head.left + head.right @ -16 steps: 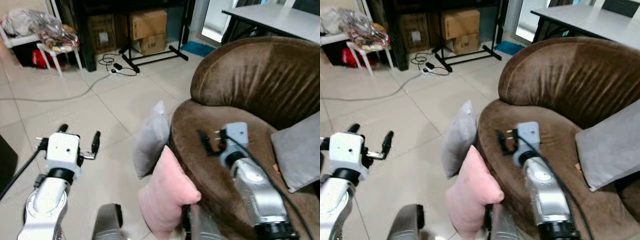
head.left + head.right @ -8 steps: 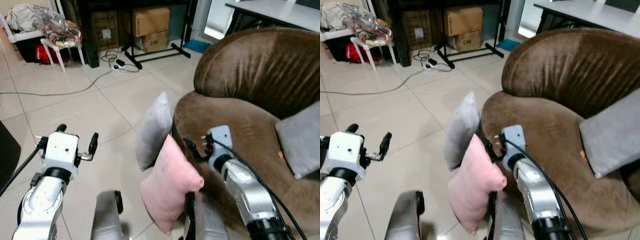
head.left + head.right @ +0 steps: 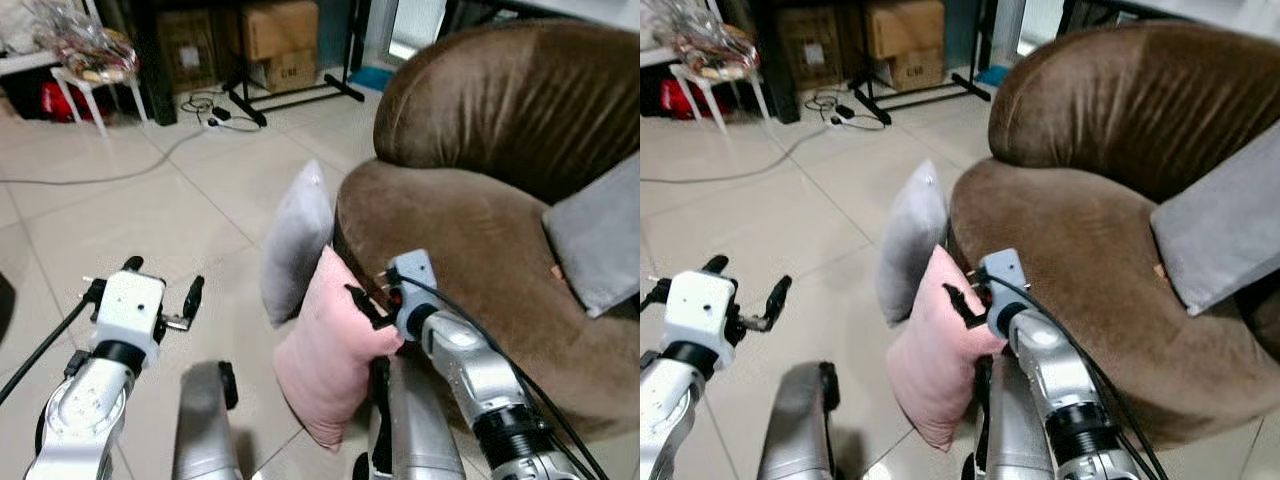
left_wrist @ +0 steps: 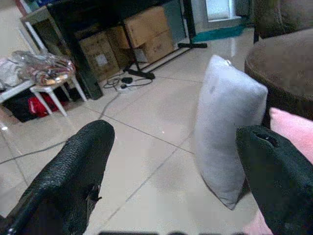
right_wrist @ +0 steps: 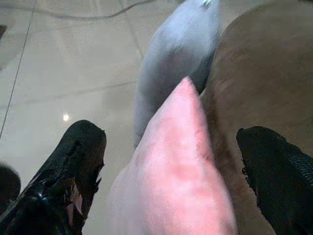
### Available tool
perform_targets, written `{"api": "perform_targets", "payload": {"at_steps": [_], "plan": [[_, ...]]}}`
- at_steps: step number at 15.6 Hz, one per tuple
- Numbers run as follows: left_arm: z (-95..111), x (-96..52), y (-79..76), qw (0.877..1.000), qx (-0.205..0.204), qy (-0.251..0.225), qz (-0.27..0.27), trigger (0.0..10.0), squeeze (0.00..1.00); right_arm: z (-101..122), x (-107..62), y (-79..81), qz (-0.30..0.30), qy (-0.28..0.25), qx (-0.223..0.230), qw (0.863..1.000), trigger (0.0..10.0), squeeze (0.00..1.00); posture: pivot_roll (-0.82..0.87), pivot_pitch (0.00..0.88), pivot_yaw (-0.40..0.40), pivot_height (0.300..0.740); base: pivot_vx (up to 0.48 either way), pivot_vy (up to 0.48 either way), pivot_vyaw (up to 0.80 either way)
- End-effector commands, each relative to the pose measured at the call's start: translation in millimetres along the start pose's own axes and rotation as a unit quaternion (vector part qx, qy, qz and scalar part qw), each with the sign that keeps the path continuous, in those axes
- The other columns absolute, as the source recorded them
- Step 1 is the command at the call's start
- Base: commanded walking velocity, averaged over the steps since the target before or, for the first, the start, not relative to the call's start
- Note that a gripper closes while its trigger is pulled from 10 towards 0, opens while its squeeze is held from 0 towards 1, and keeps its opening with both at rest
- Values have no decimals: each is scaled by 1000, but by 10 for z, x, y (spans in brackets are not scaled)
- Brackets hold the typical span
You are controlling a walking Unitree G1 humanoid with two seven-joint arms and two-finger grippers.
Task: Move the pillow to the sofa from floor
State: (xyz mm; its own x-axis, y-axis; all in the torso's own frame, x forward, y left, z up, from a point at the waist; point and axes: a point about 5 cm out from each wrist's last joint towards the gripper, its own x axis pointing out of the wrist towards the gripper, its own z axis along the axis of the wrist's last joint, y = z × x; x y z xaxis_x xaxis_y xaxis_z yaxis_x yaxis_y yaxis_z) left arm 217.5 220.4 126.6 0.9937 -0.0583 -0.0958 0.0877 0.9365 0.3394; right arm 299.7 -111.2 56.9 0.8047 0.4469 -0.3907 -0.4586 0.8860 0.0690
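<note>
- The right gripper [image 3: 362,300] has pulled back off the sofa [image 3: 480,240] seat since a second ago and now sits at the pink pillow's [image 3: 330,360] top edge, fingers spread wide on either side of it.
- The pink pillow stands on the floor [image 3: 150,220], leaning against the sofa front, with a grey pillow [image 3: 296,240] just beside it at 11 o'clock.
- The left gripper [image 3: 160,300] hovers wide open over the floor, well apart at 9 o'clock.

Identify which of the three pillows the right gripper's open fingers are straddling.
The pink pillow, leaning against the sofa front. The right gripper has one finger on each side of its top edge. One grey pillow stands behind it; the other lies on the seat.
</note>
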Motion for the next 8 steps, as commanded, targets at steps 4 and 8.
{"api": "perform_targets", "payload": {"at_steps": [4, 8], "plan": [[-30, -75, -74, 999, 4, 13, -29, 10000, 0, -75, 128, 130, 56, 31, -10, 998, 10000, 424, 33, 0, -67, 410, 0, 0, 0], [-59, -104, -137, 998, -1, 25, -57, 10000, 0, -82, 219, 172, 37, 24, 17, 999, 10000, 1000, -13, 0, -55, 410, 0, 0, 0]]}}
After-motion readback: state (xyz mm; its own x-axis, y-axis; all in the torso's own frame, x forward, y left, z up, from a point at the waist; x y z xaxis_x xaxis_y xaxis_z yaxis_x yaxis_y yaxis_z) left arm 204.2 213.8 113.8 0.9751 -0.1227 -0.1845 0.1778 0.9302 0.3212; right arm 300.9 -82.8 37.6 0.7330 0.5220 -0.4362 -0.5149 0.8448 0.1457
